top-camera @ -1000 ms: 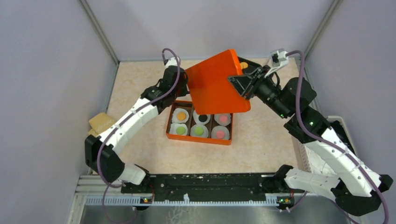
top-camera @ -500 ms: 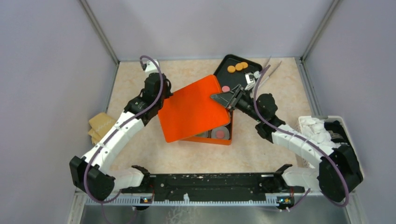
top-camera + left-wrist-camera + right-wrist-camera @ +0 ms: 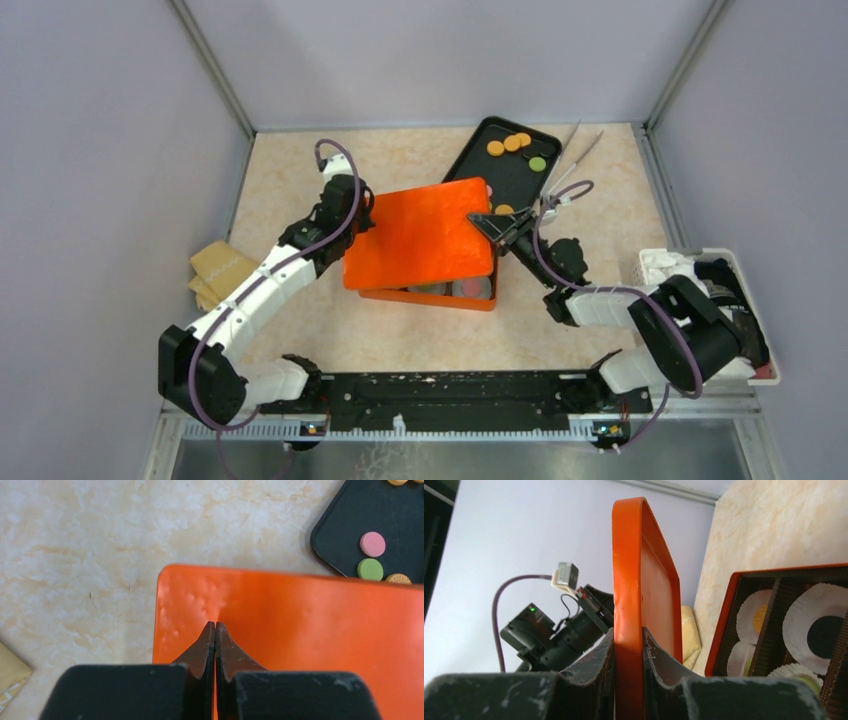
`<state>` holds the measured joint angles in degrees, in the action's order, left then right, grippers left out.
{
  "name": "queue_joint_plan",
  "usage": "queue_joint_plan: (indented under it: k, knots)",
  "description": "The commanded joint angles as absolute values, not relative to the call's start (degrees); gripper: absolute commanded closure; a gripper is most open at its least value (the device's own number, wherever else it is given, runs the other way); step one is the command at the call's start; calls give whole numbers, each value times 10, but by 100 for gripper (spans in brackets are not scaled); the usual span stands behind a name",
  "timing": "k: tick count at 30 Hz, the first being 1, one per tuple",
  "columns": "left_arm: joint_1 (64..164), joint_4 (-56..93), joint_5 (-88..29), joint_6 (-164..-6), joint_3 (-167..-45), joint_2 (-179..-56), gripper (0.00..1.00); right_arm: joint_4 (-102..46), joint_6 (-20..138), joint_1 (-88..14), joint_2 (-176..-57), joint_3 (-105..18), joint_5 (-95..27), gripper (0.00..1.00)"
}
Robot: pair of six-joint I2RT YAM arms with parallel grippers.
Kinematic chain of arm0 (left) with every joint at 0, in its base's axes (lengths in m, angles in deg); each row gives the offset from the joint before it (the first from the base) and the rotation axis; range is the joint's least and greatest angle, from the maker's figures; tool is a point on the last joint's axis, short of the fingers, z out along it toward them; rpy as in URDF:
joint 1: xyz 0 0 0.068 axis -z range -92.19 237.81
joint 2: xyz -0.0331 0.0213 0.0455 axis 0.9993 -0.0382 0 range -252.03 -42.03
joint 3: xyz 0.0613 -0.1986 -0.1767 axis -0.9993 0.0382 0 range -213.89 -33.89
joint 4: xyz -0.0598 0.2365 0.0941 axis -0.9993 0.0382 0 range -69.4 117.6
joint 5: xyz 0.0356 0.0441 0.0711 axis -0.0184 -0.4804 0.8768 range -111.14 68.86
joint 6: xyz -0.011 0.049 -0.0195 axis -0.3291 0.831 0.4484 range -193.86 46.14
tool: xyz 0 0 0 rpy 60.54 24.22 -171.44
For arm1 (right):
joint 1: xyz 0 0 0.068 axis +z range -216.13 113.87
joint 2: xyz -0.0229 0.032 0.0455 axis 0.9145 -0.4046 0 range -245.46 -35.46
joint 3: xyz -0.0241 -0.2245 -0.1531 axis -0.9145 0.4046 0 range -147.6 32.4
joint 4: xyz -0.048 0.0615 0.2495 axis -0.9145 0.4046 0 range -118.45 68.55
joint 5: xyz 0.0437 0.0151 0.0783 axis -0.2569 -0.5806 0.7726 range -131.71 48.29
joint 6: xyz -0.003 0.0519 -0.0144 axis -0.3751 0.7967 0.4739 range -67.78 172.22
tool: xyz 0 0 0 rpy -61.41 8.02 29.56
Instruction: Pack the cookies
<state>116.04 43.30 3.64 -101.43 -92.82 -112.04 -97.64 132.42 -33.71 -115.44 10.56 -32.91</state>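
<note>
Orange lid (image 3: 420, 235) pinched at its rim by right fingers (image 3: 659, 662), left fingers (image 3: 202, 650) pressed together, perhaps touching its top.

Marbled beige table (image 3: 300, 330) bears an orange box (image 3: 420, 296), a black tray (image 3: 515, 180) and a tan packet (image 3: 215, 268)

Tan pad (image 3: 215, 266), metal tongs (image 3: 581, 151)

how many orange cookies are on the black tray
4 orange cookies: three in a row at the far end of the tray, one beside the right gripper. The lid may hide others.
</note>
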Motion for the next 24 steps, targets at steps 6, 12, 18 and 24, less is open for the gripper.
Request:
queue_joint_plan:
  k: [6, 12, 18, 24]
  knots:
    - [1161, 410, 19, -1023, -906, -1114, 100, -1095, 1360, -349, -1193, 116, -398, 100]
    - [1162, 408, 16, -1019, -902, -1123, 100, -1104, 1368, -358, -1242, 122, -376, 100]
    - [1161, 405, 17, -1020, -897, -1124, 100, -1202, 1425, -360, -1343, 137, -360, 100]
    - [1162, 403, 9, -1020, -897, -1136, 100, -1253, 1443, -365, -1385, 158, -362, 100]
